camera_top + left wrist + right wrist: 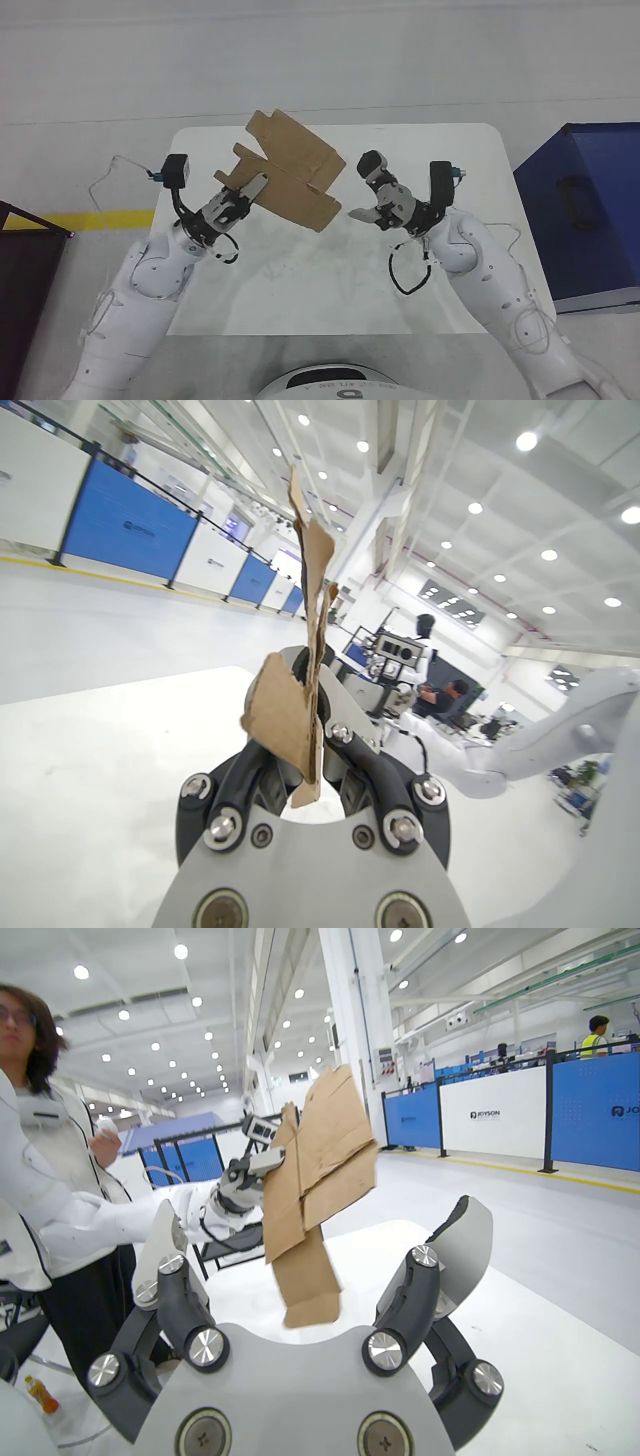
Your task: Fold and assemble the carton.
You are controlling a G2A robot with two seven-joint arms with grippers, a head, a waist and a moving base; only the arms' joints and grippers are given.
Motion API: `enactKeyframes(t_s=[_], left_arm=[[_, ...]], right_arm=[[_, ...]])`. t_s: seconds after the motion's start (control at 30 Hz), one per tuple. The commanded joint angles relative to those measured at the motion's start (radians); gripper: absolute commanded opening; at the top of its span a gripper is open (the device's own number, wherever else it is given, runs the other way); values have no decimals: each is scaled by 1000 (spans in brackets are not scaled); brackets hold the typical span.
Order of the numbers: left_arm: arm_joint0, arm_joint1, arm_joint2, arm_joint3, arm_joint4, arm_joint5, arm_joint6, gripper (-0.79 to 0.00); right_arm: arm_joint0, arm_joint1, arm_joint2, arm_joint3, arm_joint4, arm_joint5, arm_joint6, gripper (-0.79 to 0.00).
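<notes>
left gripper (250,192): jaws clamped on the edge of the flattened carton (295,170) | carton: held up over the white table (330,290) | right gripper (365,190): jaws wide open, just beside it, not touching

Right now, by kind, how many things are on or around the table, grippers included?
Flat cardboard carton: 1
Grippers: 2, the left gripper shut on the carton, the right gripper open
White table: 1
Blue bin: 1, beside the table
Total: 5
</notes>
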Motion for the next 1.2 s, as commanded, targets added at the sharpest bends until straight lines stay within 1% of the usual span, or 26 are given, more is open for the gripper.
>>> enactKeyframes(t_s=[0.0, 0.1, 0.17, 0.33, 0.47, 0.53, 0.6, 0.7, 0.77, 0.8, 0.87, 0.9, 0.93, 0.97, 1.03, 1.1, 1.13, 1.17], left_arm=[[1, 0, 38, 5, -206, -3, -55, -785], [-26, 6, 57, 26, -379, 2, -172, -785], [-40, 9, 58, 43, -425, -1, -226, -785], [-62, 9, 58, 65, -503, -5, -283, -785], [-77, 8, 51, 78, -501, -12, -298, -785], [-84, 7, 39, 83, -451, -28, -289, -785], [-89, 4, 15, 77, -343, -53, -250, -785], [-83, -1, -44, 15, -74, -154, -173, -785], [-60, -10, -69, -33, 74, -182, -101, -785], [-50, -14, -74, -52, 129, -182, -66, -785], [-31, -22, -72, -74, 201, -182, -11, -785], [-26, -24, -72, -80, 231, -182, 7, -785], [-22, -27, -73, -82, 263, -178, 24, -785], [-18, -29, -75, -86, 296, -173, 40, -785], [-8, -35, -71, -89, 342, -157, 79, -785], [-3, -38, -65, -89, 371, -152, 108, -785], [-2, -40, -63, -89, 382, -151, 118, -785], [0, -41, -60, -89, 391, -151, 126, -785]], right_arm=[[-4, -2, -1, 2, 58, -14, -6, 0], [-6, -5, -4, 8, 109, -39, -9, 0], [-6, -7, -4, 12, 130, -46, -4, 0], [-7, -11, 0, 3, 162, -52, 6, 0], [-11, -15, 5, -3, 211, -37, 8, 0], [-15, -16, 5, -3, 239, -25, 15, 0], [-16, -17, 4, -4, 265, -19, 31, 0], [-17, -18, -7, -6, 292, -7, 87, 0], [-10, -19, -24, -9, 312, -12, 139, -3], [-4, -19, -32, -11, 321, -14, 162, -62], [7, -21, -47, -15, 344, -18, 193, -105], [12, -22, -54, -17, 354, -24, 205, -166], [16, -24, -58, -19, 365, -33, 212, -197], [19, -25, -61, -20, 375, -42, 215, -206], [22, -26, -65, -20, 391, -63, 221, -280], [24, -28, -67, -17, 400, -75, 229, -302], [24, -29, -69, -16, 404, -80, 233, -339], [24, -29, -71, -15, 406, -81, 238, -354]])
